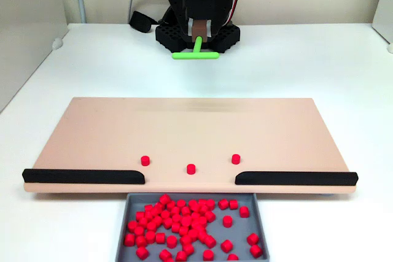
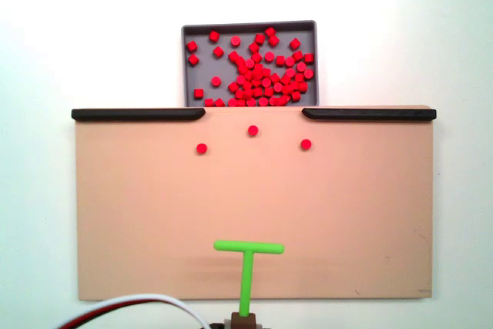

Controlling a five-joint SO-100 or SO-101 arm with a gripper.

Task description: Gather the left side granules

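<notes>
Red pellet granules (image 2: 253,130): I count three loose on tan board (image 2: 154,221), well ahead of jaws; rest in grey tray (image 2: 187,32). My gripper (image 1: 198,32) clamped on green T-shaped pusher (image 2: 248,256) stem.

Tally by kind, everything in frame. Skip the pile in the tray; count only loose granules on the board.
Loose red granules on the board: 3
Black rails: 2
Green T-shaped pusher: 1
Grey tray: 1
Tan board: 1
Total: 8
</notes>
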